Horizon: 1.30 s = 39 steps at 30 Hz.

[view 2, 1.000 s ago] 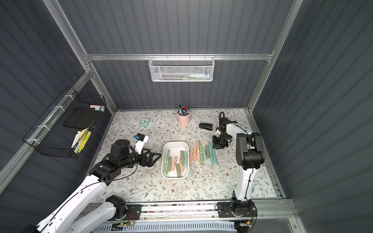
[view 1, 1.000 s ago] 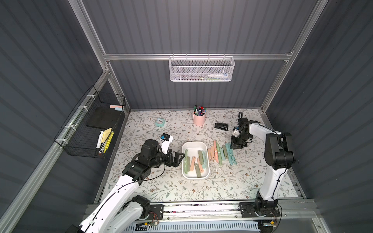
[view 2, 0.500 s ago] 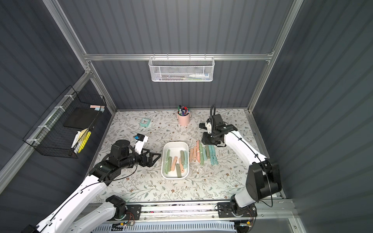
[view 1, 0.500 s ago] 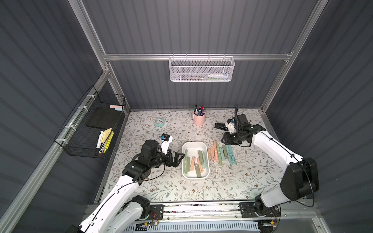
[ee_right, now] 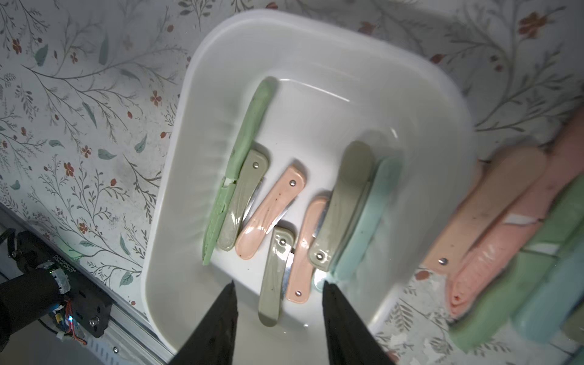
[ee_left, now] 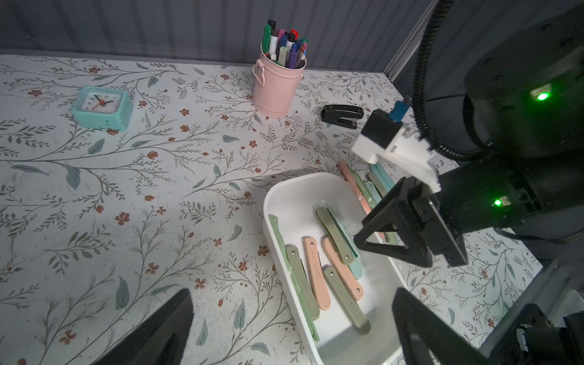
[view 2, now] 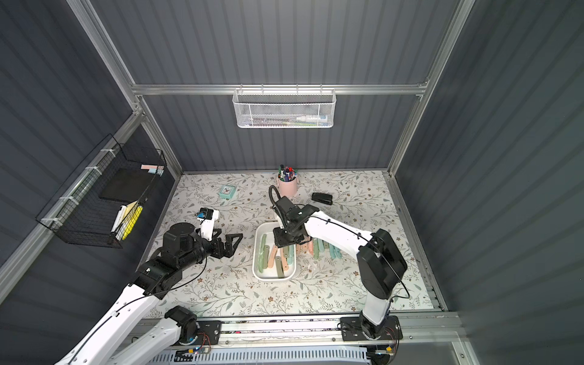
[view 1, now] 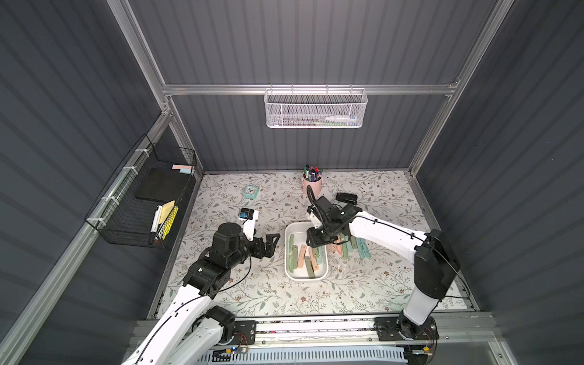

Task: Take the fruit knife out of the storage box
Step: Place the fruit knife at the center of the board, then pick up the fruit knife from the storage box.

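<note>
Nearest, the storage box [view 1: 305, 278] sits mid-table with several folded fruit knives [view 1: 302, 256] inside, the left gripper [view 1: 272, 246] at its nine o'clock spread wide and empty, the right gripper [ee_right: 278, 283] over its twelve o'clock end, jaws parted around nothing, and a row of knives [view 1: 347, 248] at three o'clock.

Inventory: one storage box [ee_right: 316, 47] containing seven fruit knives [ee_right: 344, 202] (three olive, two peach, one light green, one teal). One row of knives [view 1: 362, 248] lies on the surface [ee_left: 158, 189] outside it; it is partly covered, so the quantity is indeterminate. One clock [ee_left: 101, 107], one pink cup [ee_left: 275, 91], one stapler [ee_left: 343, 115]. Two hung baskets: one white mesh basket [view 1: 316, 109], one black wire basket [view 1: 132, 218].
</note>
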{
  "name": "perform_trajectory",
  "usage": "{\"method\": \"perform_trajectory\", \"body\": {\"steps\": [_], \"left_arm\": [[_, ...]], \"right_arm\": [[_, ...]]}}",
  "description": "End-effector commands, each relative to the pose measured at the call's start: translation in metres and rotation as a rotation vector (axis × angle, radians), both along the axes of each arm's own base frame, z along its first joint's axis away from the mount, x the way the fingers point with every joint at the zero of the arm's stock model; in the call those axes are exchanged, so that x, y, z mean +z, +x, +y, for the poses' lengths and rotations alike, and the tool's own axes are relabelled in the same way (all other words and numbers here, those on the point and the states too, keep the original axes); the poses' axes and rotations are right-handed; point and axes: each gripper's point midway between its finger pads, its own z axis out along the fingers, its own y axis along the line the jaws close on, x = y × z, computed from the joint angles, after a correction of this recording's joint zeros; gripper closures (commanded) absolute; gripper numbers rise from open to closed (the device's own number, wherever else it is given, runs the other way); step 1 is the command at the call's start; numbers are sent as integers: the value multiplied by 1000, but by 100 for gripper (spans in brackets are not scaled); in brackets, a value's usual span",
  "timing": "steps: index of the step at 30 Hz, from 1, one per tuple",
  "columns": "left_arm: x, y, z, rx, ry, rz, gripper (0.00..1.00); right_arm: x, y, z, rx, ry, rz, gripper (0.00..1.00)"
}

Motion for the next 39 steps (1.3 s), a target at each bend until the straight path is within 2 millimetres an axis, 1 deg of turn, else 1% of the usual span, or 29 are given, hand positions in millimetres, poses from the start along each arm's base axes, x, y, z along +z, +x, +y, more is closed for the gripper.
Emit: {"method": "perform_trajectory", "body": {"steps": [1,2,5,11,16,23,29,32,35,39], "left_arm": [[-7,-2,-2,-9,-5,37,1],[-8,-3,-3,-18,-5,44,1],[-9,-3,-6,-32,-6,57,1],[-8,-3,-8,-44,-12,56,1],[-7,-4,-8,-46,-16,51,1],[-6,-4,-9,-50,-18,49,1],[-6,-4,-9,-49,-18,49,1],[-6,-4,-8,-47,-18,47,1],[-5,-4,-8,-48,-19,45,1],[-5,-4,-9,-49,-21,45,0]], "right_arm": [[-13,-3,3,-70,-64,61,53],[-18,-3,7,-72,-70,75,53],[-31,-3,13,-91,-108,111,54],[-51,1,16,-124,-157,156,58],[-64,-1,17,-133,-194,210,57],[-74,-2,20,-132,-207,237,56],[-83,-4,27,-122,-207,262,56],[-88,-5,26,-123,-218,276,56],[-92,-5,26,-123,-231,281,58],[-96,-1,22,-136,-262,264,63]]}}
